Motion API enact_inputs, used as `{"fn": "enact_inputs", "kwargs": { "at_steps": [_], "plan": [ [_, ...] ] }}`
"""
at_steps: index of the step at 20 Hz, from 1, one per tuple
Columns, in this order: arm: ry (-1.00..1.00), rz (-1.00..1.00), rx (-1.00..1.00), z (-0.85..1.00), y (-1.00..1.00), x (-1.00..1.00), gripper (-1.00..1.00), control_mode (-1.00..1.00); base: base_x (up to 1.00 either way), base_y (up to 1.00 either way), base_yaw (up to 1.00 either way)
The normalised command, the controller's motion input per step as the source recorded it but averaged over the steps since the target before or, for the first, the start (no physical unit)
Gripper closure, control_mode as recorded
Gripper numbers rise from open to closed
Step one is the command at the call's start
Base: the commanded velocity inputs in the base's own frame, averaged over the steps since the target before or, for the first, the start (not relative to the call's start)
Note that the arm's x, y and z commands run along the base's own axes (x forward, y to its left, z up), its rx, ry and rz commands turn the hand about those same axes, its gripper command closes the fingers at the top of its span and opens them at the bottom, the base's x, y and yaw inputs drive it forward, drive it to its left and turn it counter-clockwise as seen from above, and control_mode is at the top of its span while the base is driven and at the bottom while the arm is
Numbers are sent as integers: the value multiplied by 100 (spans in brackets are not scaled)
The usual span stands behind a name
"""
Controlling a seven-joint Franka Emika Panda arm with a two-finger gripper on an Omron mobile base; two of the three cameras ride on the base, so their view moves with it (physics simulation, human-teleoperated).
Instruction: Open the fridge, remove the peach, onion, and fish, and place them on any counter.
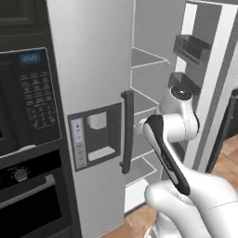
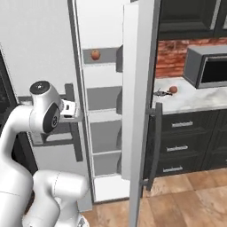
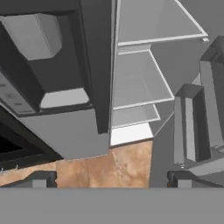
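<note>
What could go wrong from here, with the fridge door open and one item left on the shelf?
1. The round orange fruit sits on a high fridge shelf, while the open gripper points at the lower shelves; reaching up risks clipping shelf edges.
2. The open door stands between the arm and the counter, so carrying may hit it.
3. The fish lies near the counter's edge.

Fridge [image 2: 133, 88] right door open; peach [image 2: 95, 54] shelved; fish [image 2: 162, 93] on counter [image 2: 195, 98].

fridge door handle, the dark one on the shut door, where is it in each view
Left base view: fridge handle at centre, right of the dispenser recess.
Right base view: left, behind the arm, at.
Hand view: the dark bar at.
Shared landmark: the grey shelves.
</note>
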Motion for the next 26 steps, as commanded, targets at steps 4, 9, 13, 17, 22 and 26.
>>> {"fn": "enact_inputs", "kwargs": {
  "at_steps": [4,9,13,17,22,26],
  "plan": [
    [0,0,0,0,0,0,-100,100,82,-1,-35],
    [0,0,0,0,0,0,-100,100,68,-40,-25],
    [0,0,0,0,0,0,-100,100,66,-59,-16],
    [0,0,0,0,0,0,-100,100,48,-34,-6],
    [-5,9,1,0,5,3,-100,-100,-1,20,17],
    [-33,54,8,26,16,24,-100,-100,0,0,0]
  ]
}}
